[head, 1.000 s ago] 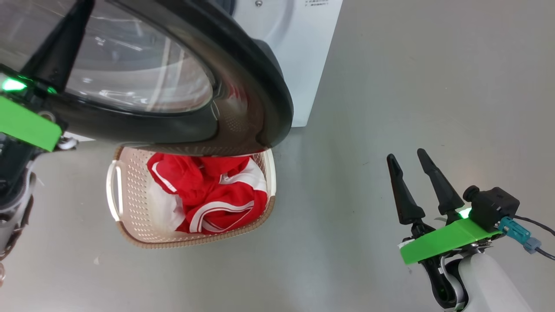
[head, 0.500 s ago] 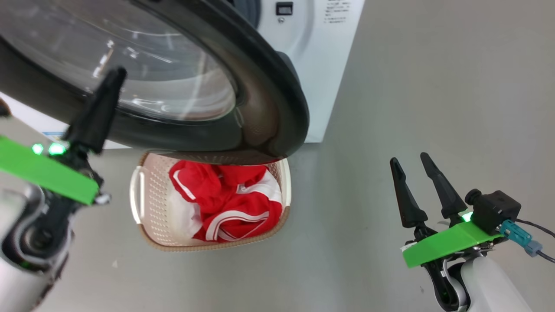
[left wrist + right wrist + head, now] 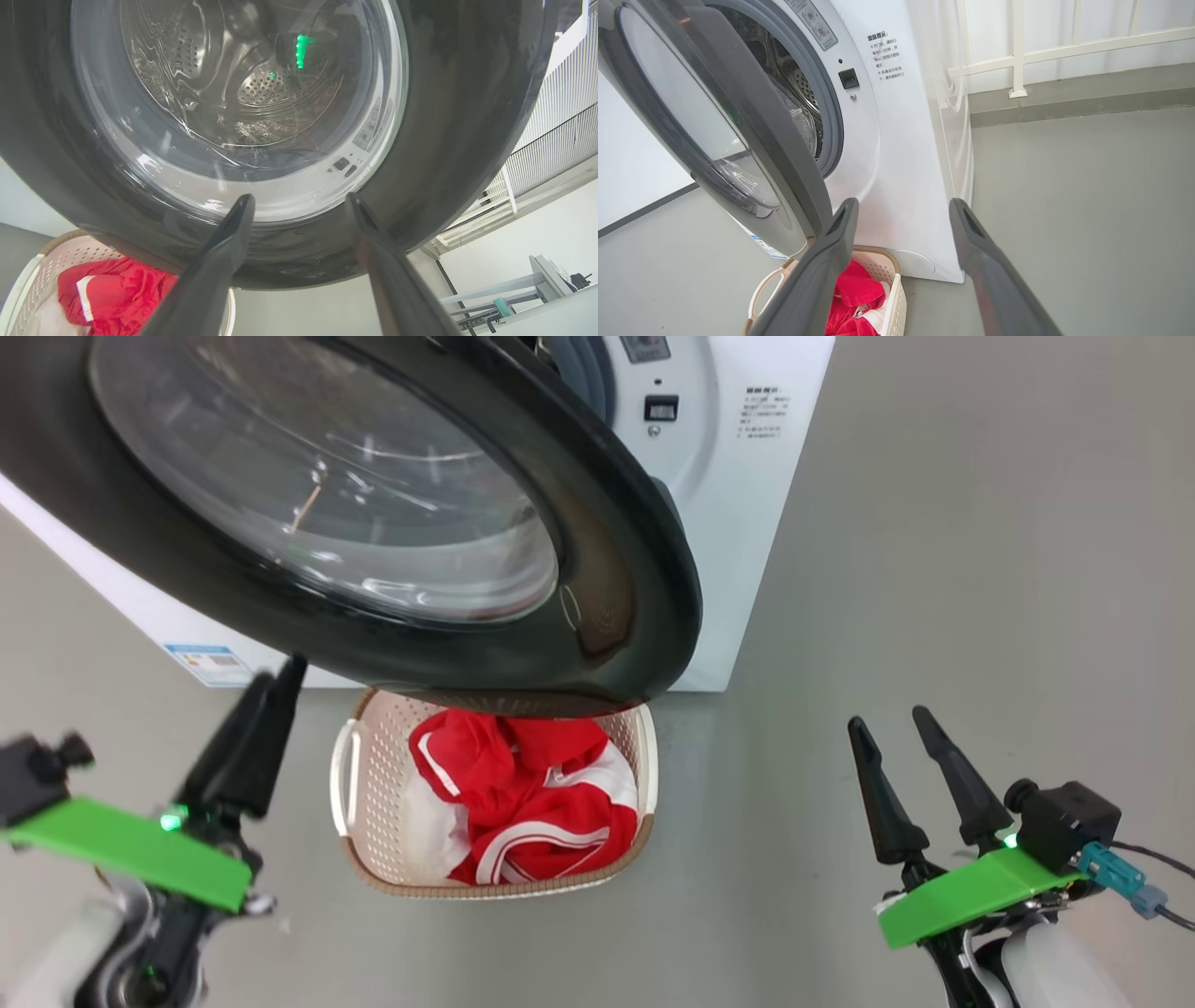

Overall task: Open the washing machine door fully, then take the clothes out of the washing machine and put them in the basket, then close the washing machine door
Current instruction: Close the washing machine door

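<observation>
Grey floor [image 3: 980, 569]; left tool [image 3: 280, 672] now below the washing machine door [image 3: 653, 569], newly open, empty; right tool [image 3: 888, 715] open as before

The left gripper [image 3: 280, 670] sits at the lower left of the head view. Its two long dark fingers [image 3: 245, 747] slant up and to the right, nearly overlapping from that angle. The left wrist view shows them spread wide with nothing between them, so the jaws are open and empty. A green left wrist plate [image 3: 131, 849] crosses that wrist, with a small green light [image 3: 170, 821] at the finger base and a black left wrist camera [image 3: 33, 777] at its outer end.

The right gripper [image 3: 887, 717] stands at the lower right, fingers pointing up and leaning slightly left — parted, empty. Its right wrist plate [image 3: 971, 894] carries a black right wrist camera [image 3: 1064, 819] with a teal connector [image 3: 1109, 864] — below lies the pale forearm [image 3: 1055, 971].
</observation>
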You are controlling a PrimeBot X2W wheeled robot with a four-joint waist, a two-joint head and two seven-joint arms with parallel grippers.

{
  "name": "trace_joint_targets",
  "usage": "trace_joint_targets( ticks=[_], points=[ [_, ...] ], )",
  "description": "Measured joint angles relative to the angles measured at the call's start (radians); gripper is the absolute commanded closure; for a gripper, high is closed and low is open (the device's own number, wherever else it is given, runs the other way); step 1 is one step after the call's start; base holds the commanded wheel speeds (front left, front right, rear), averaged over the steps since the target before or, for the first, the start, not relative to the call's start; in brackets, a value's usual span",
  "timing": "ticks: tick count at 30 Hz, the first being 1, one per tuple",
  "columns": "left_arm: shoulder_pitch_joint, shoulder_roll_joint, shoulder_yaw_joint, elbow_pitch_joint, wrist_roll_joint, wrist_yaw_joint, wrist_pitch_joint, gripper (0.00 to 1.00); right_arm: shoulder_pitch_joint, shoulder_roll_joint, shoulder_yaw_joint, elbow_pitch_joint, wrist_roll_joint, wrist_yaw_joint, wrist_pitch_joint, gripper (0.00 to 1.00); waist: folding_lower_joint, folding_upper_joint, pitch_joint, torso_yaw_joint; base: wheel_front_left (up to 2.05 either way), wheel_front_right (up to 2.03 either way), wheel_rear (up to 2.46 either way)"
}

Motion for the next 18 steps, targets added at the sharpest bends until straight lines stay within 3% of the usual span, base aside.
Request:
trace_joint_targets(
  ticks=[7,18],
  points=[
    [0.134,-0.047,0.088,0.035,0.103,0.000,0.000,0.00,0.037,-0.013,0.002,0.004,0.000,0.000,0.000,0.00,0.0000,0.0000,-0.036,0.001,0.00,0.00,0.00],
    [0.335,-0.145,0.293,0.088,0.393,0.000,0.000,0.00,0.086,-0.019,-0.008,0.003,0.000,0.000,0.000,0.00,0.0000,0.0000,-0.068,-0.047,0.00,0.00,0.00]
  ],
)
